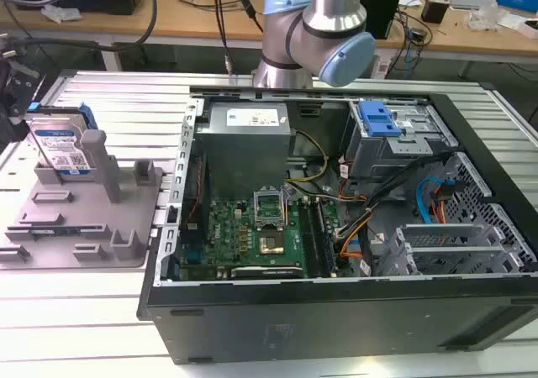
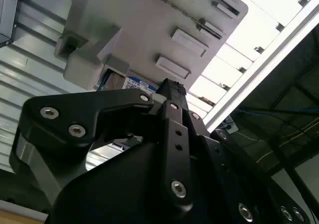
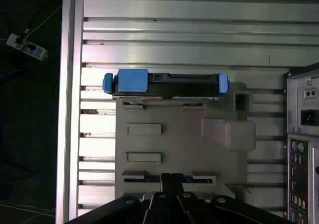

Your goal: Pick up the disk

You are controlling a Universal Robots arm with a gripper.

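The disk [image 1: 63, 149] stands on edge in the grey holder [image 1: 50, 227], at nine o'clock from the computer case [image 1: 336, 319] in the exterior view, so the narrow, empty claw [image 3: 172, 180] should probably widen and take its flat sides squarely.

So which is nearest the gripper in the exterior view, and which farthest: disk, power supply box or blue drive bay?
The gripper is at the exterior view's left edge.
1. The disk, close by at the left.
2. The power supply box, mid-picture.
3. The blue drive bay, farther right.

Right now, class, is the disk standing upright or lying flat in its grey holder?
Upright. In the exterior view the disk stands on edge in the holder tray, label face vertical.
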